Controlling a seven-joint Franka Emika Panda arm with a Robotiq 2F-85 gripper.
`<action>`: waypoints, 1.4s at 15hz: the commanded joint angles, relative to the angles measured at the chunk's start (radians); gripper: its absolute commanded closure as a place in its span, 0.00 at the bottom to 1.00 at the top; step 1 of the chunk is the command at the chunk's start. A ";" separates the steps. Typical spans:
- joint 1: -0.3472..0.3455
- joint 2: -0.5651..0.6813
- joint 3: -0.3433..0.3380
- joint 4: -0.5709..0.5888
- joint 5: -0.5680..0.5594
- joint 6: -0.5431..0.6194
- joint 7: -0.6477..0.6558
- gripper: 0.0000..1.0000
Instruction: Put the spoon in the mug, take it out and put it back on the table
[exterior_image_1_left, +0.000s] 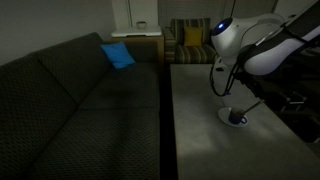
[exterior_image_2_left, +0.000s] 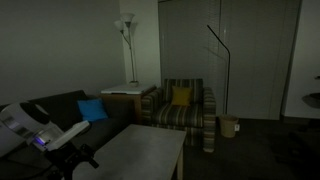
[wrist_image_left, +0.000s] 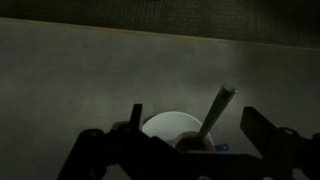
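**Exterior views, left to right.** In an exterior view, the dark patterned sofa fills the left side, with a blue cushion at its far end. The table runs down the centre, its top plain grey, and a striped armchair stands beyond it. At the right my white arm bends down over a white saucer lying near the table's right edge. The mug, dark blue, sits on that saucer. In an exterior view, my arm shows at the lower left, followed by the blue cushion, a floor lamp, the armchair holding a yellow cushion, and a small basket on the floor.

**Wrist view, left to right.** My gripper is spread. Its 2 fingers stand well apart, 1 on each side of the saucer. The mug lies at the saucer's near edge, dim and partly hidden by the gripper body. The spoon stands tilted with its lower end in the mug. Its handle leans up and to the right, ending close to the right-hand finger. I cannot tell whether the 2 touch.
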 joint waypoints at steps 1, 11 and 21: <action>0.005 -0.003 -0.006 -0.003 0.011 0.003 -0.010 0.00; -0.180 -0.023 0.084 -0.086 0.099 0.283 -0.199 0.00; -0.368 -0.014 0.205 -0.122 0.573 0.303 -0.742 0.00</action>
